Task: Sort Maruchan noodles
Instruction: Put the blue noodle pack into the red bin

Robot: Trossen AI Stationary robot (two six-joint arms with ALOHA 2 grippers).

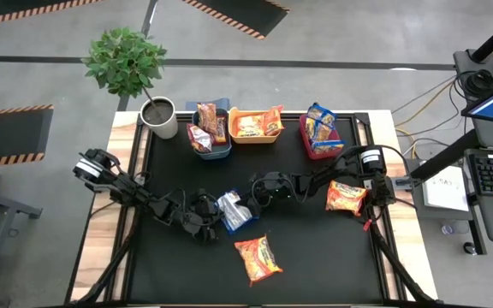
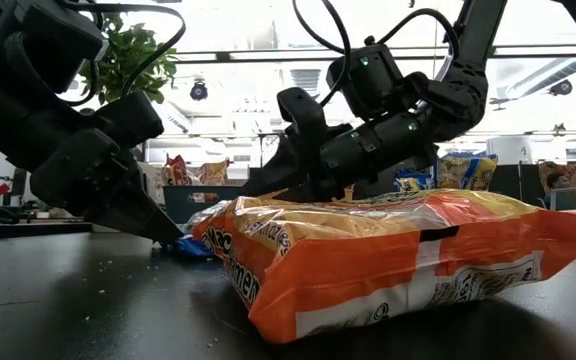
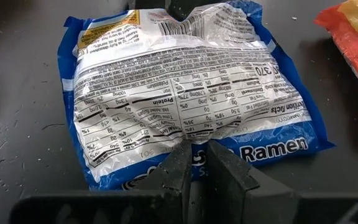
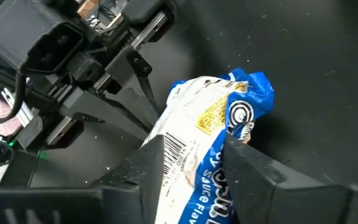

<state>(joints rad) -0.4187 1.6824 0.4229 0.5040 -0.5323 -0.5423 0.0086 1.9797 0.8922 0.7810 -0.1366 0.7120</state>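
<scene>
A blue-and-white noodle packet (image 1: 234, 210) lies mid-table, printed back up in the left wrist view (image 3: 179, 93). My left gripper (image 1: 215, 220) is shut on the end toward the table's left, and my right gripper (image 1: 253, 195) is shut on the opposite end. An orange packet (image 1: 259, 258) lies flat near the near edge and fills the low view (image 2: 388, 250). Another orange packet (image 1: 347, 197) lies on the right, under the right arm. The blue bin (image 1: 212, 130), yellow bin (image 1: 257, 125) and red bin (image 1: 319, 135) each hold packets. My left gripper (image 3: 196, 163) pinches the blue packet's end seam (image 3: 235, 152) between its two fingers, coming low from the table's left. The packet spreads flat away from the fingers. My right gripper (image 4: 194, 168) pinches the packet's other end (image 4: 194, 146) between both fingers, slanting down from the table's right. That end is puckered and bunched (image 3: 173, 22) in the hold. The packet is not clear of the table.
A potted plant (image 1: 159, 115) stands at the far left corner beside the blue bin. The three bins line the far edge. Bare black mat (image 1: 315, 257) lies near the near edge, on both sides of the orange packet.
</scene>
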